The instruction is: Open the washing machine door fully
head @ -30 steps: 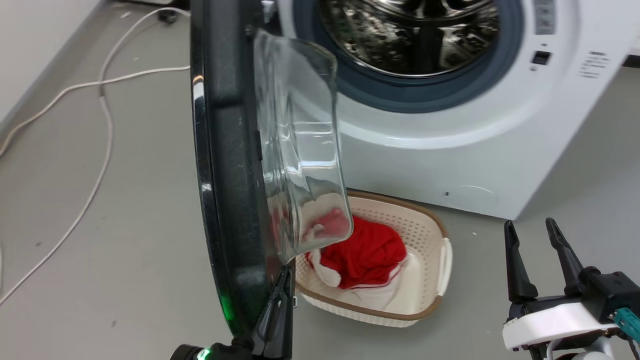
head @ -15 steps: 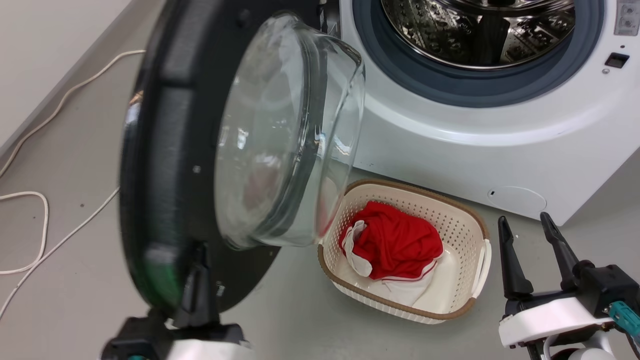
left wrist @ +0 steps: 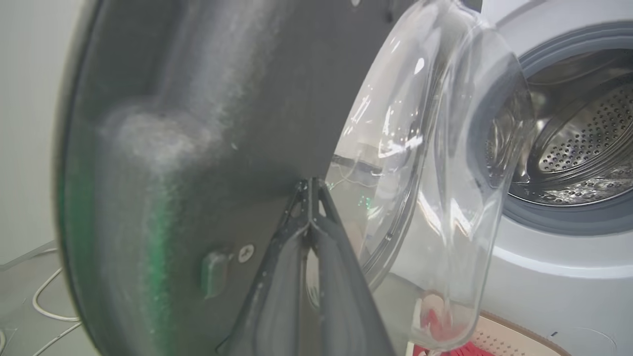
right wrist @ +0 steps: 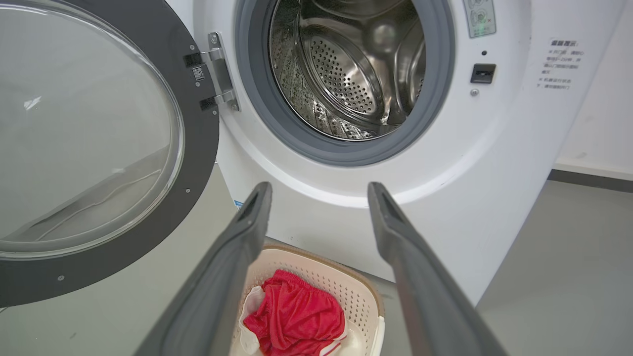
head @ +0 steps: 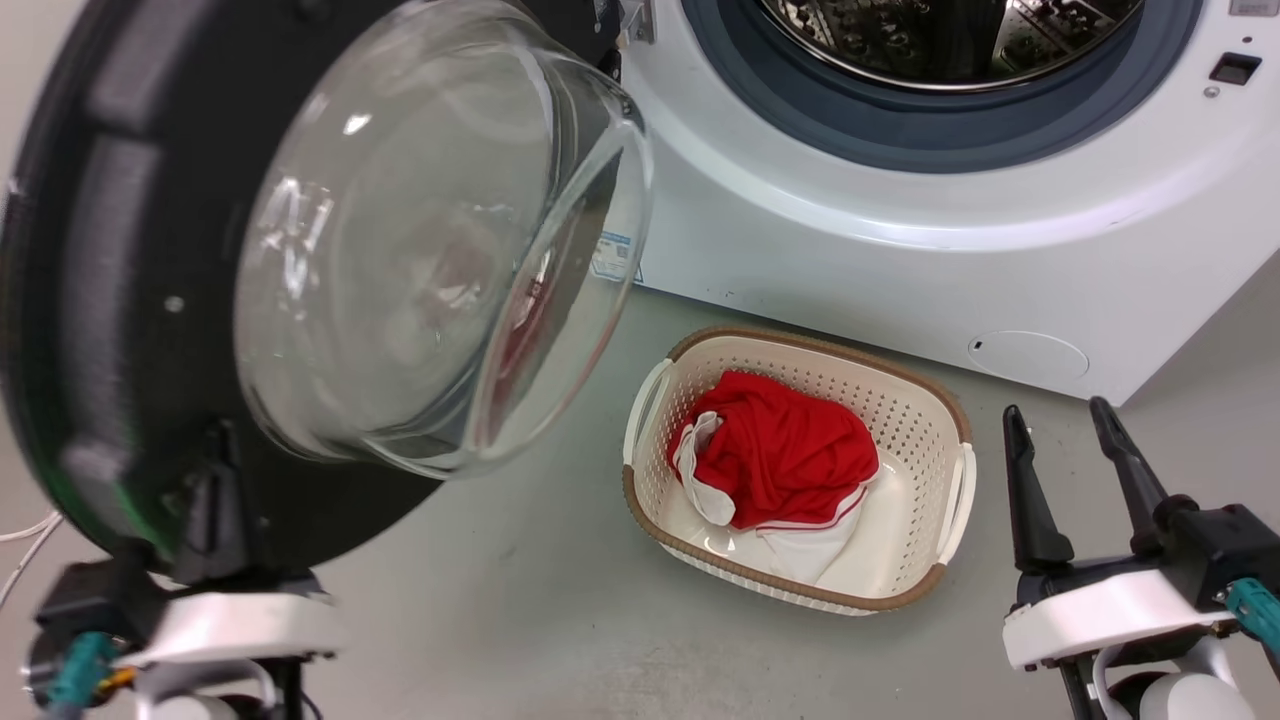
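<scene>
The clenched left gripper (left wrist: 309, 182) is seemingly pressing the inner face of the door (left wrist: 198, 89); the right gripper (head: 1055, 408) is hanging released, well apart.

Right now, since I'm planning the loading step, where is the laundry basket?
In the head view the laundry basket sits on the floor right of centre, in front of the washing machine, between the open washing machine door and the right gripper.
</scene>
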Controlling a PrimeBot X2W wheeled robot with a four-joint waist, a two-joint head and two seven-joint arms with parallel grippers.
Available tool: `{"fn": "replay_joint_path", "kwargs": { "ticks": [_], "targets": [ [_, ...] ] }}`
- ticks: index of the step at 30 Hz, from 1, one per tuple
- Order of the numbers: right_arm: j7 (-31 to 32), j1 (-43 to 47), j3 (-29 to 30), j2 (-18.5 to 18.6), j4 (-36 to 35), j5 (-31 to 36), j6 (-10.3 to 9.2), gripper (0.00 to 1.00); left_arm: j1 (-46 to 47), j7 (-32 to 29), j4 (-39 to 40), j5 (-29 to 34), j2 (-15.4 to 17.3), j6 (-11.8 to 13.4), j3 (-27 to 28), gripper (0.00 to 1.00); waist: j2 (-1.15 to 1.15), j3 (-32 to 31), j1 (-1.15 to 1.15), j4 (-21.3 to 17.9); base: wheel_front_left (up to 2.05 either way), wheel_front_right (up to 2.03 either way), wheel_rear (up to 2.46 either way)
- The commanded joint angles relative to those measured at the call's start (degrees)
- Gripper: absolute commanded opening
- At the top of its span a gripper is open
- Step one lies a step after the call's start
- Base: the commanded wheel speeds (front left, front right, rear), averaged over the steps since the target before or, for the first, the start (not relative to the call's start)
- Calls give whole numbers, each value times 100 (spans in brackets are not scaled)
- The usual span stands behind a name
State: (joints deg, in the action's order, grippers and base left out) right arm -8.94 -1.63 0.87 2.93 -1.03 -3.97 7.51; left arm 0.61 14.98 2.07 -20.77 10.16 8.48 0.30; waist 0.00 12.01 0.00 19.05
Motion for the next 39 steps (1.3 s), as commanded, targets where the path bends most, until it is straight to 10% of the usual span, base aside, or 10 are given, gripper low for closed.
{"fn": "replay_joint_path", "kwargs": {
  "ticks": [1,22,39],
  "targets": [
    [18,-97,14,5,-36,29,-4,100,186,28,-127,-48,116,-61,251,0,0,41,0,-12,0,0,0],
    [114,-308,135,100,-190,141,-4,100,2050,-74,-2431,-392,1248,-1019,1198,0,0,337,0,-44,0,0,0],
    [-194,-170,38,-2,253,58,-4,100,976,30,-1811,27,814,-667,1470,0,0,-200,0,-453,0,0,0]
  ]
}}
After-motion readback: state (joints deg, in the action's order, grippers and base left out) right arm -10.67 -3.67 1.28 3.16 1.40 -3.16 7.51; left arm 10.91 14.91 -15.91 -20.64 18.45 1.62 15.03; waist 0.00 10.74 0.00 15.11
